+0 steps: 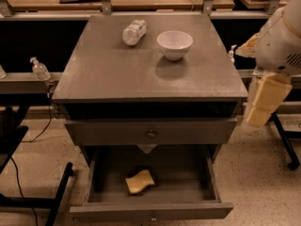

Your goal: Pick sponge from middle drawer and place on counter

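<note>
Below the table [117, 74], the middle drawer [150, 211] stands pulled out, and the sponge [139, 181] lies flat on its floor, slightly left of centre. On the table's far half sit a white bowl [174, 44] and a plastic bottle [134, 32] lying on its side. Off the table's right edge, clear of it, hangs the claw [265, 100]; it is open.
</note>
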You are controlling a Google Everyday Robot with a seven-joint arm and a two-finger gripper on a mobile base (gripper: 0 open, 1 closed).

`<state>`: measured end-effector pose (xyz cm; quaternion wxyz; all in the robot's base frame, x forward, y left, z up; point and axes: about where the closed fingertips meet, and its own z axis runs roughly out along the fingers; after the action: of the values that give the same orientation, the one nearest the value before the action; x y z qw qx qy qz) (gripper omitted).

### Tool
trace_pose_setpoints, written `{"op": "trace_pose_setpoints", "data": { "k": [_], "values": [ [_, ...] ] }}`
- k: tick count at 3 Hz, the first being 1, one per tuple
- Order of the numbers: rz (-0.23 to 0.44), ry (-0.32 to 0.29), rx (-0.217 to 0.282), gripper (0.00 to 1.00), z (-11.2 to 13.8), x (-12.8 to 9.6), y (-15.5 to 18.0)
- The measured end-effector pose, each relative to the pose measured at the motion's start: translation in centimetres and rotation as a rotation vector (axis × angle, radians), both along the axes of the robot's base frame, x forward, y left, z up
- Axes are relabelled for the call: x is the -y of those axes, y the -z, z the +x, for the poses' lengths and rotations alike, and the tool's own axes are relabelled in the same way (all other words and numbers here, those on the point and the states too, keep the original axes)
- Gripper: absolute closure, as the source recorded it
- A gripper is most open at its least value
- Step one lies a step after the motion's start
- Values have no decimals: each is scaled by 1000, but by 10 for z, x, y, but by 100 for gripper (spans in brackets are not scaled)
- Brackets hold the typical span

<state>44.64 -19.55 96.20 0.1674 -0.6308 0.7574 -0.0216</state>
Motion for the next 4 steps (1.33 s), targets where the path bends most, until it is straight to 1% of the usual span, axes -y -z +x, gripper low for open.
{"op": "trace_pose_setpoints", "data": {
  "k": [1, 2, 3, 4],
  "values": [
    [24, -208, 58, 0, -6, -61, 27],
    [18, -283, 74, 0, -5, -85, 61],
    [18, -276, 74, 0, -5, -83, 61],
    [18, -340, 9, 0, -1, -105, 101]
  ]
}}
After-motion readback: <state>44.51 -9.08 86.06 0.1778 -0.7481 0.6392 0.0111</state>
